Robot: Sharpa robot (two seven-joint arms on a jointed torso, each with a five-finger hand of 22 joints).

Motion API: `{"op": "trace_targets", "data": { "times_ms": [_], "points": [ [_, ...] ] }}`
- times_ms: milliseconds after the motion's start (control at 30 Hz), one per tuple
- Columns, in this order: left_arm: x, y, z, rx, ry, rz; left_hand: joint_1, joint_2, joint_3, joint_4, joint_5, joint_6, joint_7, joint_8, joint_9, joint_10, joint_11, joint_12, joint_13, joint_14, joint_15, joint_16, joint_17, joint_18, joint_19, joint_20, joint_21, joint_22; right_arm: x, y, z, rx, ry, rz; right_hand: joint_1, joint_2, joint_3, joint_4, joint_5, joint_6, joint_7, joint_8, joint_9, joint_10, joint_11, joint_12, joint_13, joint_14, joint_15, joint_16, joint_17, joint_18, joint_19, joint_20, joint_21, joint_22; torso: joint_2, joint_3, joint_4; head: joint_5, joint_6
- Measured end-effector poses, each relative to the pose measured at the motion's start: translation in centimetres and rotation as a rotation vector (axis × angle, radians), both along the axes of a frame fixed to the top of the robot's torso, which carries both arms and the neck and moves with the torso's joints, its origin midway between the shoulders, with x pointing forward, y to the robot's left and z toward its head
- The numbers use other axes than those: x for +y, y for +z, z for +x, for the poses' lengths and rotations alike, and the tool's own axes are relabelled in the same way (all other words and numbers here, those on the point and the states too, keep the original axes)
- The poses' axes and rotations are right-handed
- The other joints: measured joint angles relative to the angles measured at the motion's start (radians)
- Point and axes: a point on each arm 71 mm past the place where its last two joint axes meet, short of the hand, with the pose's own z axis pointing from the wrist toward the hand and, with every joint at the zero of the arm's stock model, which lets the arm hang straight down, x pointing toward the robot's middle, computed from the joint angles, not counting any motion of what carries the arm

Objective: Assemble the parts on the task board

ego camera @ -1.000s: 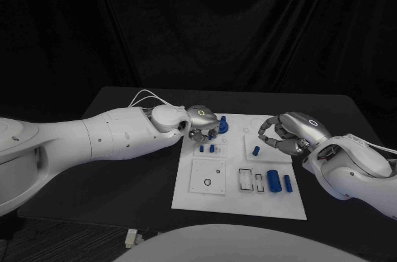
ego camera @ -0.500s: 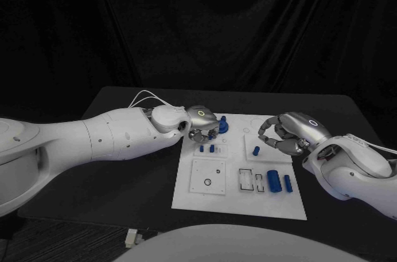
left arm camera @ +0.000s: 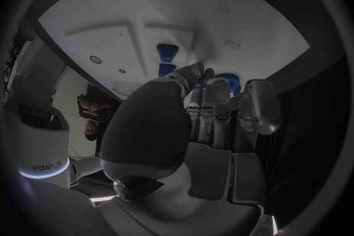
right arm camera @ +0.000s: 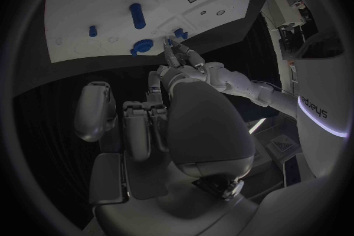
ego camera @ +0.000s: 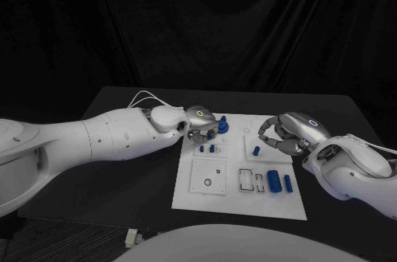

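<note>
The white task board lies in the middle of the black table. My left hand hovers over its far left corner, fingers bent down beside a tall blue part. In the left wrist view the fingertips stand just before that blue part; I cannot tell whether they grip it. Two short blue pegs stand just nearer me. My right hand hangs over the board's far right side, fingers loosely bent and holding nothing, above a blue peg. Two blue pieces lie at the right.
A square plate with a ring and rectangular slots take up the board's near half. Black table runs round the board. White cables arch over my left wrist. The right wrist view shows my left hand across the board.
My left hand has edged slightly to the left, by the tall blue part. The right hand has not moved.
</note>
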Motion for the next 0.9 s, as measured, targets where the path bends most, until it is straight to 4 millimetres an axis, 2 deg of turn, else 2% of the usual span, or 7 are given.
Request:
{"op": "trace_targets", "data": {
  "times_ms": [500,767,800,867,900],
  "points": [
    [0.25,-0.25,-0.06,0.007,0.005,0.009,-0.012,-0.004,0.006,-0.006,-0.007,-0.077,-0.02,-0.041,-0.018,0.0,0.0,-0.02,-0.007,-0.007,0.0,-0.004,-0.016,0.0,-0.002,-0.002,-0.011,0.0,0.1,-0.03,0.0,0.002,0.002,-0.001,0.0,0.0,0.0,0.0,0.0,0.0,0.0,0.0,0.0,0.0,0.0,0.0,0.001,0.0,0.0,0.0,0.0,0.0,0.0,0.0,-0.005,0.0,0.0,0.0,0.0,0.003,0.0],
    [0.38,-0.37,-0.06,0.011,0.01,0.014,-0.024,-0.016,0.017,-0.011,-0.011,-0.15,-0.058,-0.059,-0.037,-0.026,0.019,-0.044,-0.016,-0.024,0.009,-0.025,-0.043,0.0,-0.013,0.001,-0.037,0.0,-0.01,-0.04,0.0,0.002,0.0,-0.002,0.0,0.0,0.0,0.0,0.0,0.0,0.0,0.0,0.0,0.0,0.0,0.0,0.001,0.0,0.0,0.0,0.0,0.0,0.0,0.0,-0.005,0.0,0.0,0.0,0.0,0.001,0.0],
    [0.44,-0.38,-0.05,0.012,0.012,0.015,-0.025,-0.017,0.018,-0.012,-0.011,-0.157,-0.06,-0.059,-0.039,-0.029,0.022,-0.044,-0.017,-0.025,0.011,-0.027,-0.047,0.001,-0.013,0.001,-0.039,0.0,-0.04,-0.04,0.0,0.002,-0.001,-0.002,0.0,0.0,0.0,0.0,0.0,0.0,0.0,0.0,0.0,0.0,0.0,0.0,0.001,0.0,0.0,0.0,0.0,0.0,0.0,0.0,-0.005,0.0,0.0,0.0001,0.0,0.001,0.0],
    [0.63,-0.4,0.0,0.011,0.018,0.017,-0.025,-0.017,0.018,-0.012,-0.011,-0.165,-0.066,-0.059,-0.043,-0.037,0.024,-0.051,-0.019,-0.025,0.011,-0.027,-0.051,0.016,-0.013,0.001,-0.039,0.0,-0.11,-0.03,-0.01,0.002,-0.003,-0.003,0.0,0.0,0.0,0.0,0.0,0.0,0.0,0.0,0.0,0.0,0.0,0.0,0.001,0.0,0.0,0.0,0.0,0.0,0.0,0.0,-0.005,0.0,0.0,0.0001,0.0,0.001,0.0],
    [0.72,-0.4,0.02,0.011,0.02,0.018,-0.025,-0.017,0.02,-0.011,-0.011,-0.169,-0.066,-0.059,-0.044,-0.037,0.024,-0.051,-0.019,-0.027,0.013,-0.027,-0.053,0.016,-0.013,0.001,-0.044,0.0,-0.14,-0.03,-0.01,0.003,-0.003,-0.003,0.0,0.0,0.0,0.0,0.0,0.0,0.0,0.0,0.0,0.0,0.0,0.0,0.001,0.0,0.0,0.0,0.0,0.0,0.0,0.0,-0.005,0.0,0.0,0.0001,0.0,0.001,0.0]
  ]
}}
